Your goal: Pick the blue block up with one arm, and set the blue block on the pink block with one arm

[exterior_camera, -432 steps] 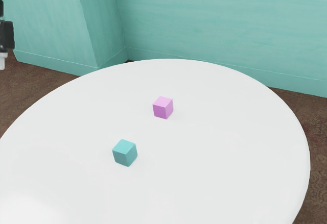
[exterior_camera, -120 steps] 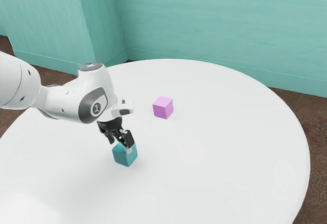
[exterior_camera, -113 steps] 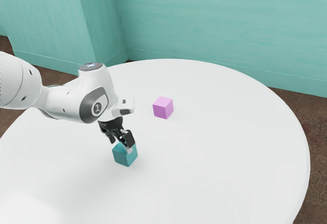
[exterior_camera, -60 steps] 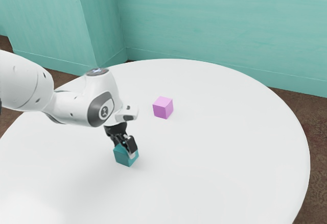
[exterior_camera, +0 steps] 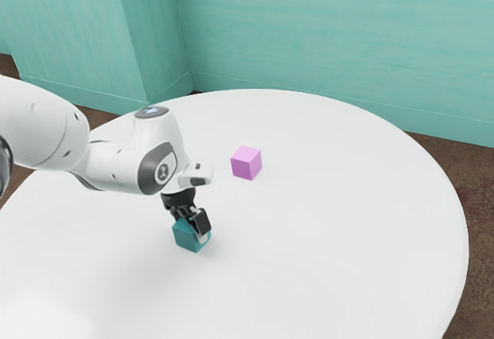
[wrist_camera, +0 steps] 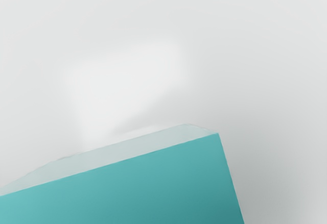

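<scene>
On round white bench (exterior_camera: 347,200), small teal-blue cube (exterior_camera: 184,239) sits unlifted, well apart from small pink cube (exterior_camera: 246,162). Black two-finger gripper (exterior_camera: 193,226) down over teal-blue cube; cannot tell whether clamped. Lift, carry, stacking all remain.

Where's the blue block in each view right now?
Exterior view: the blue block sits on the white table, directly under the gripper and nearer the camera than the pink block.
Wrist view: the blue block is close under the hand.
Shared landmark: the white table around the block.
</scene>
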Available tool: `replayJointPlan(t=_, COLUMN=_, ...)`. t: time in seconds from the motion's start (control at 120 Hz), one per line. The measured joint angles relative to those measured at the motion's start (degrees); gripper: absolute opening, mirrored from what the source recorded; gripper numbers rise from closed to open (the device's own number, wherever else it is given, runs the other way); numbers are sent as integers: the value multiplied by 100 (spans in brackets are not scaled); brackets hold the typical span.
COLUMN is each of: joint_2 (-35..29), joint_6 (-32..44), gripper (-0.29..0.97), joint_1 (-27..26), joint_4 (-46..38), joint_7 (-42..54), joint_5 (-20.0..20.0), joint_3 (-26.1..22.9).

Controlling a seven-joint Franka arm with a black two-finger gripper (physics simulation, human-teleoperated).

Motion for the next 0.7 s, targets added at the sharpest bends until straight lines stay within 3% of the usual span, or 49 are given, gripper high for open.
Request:
replayJointPlan(t=0.192, joint_2=46, joint_6=6, gripper=64, joint_1=-33, joint_4=69, joint_7=-96, joint_5=9, joint_3=0)
replayJointPlan(t=0.392, joint_2=48, joint_6=10, gripper=39, joint_1=-27, joint_4=73, joint_7=-193, joint_5=37, joint_3=3)
replayJointPlan(t=0.7, joint_2=-206, joint_6=17, gripper=33, joint_1=-41, joint_4=70, joint_7=-368, joint_5=110, joint_3=103)
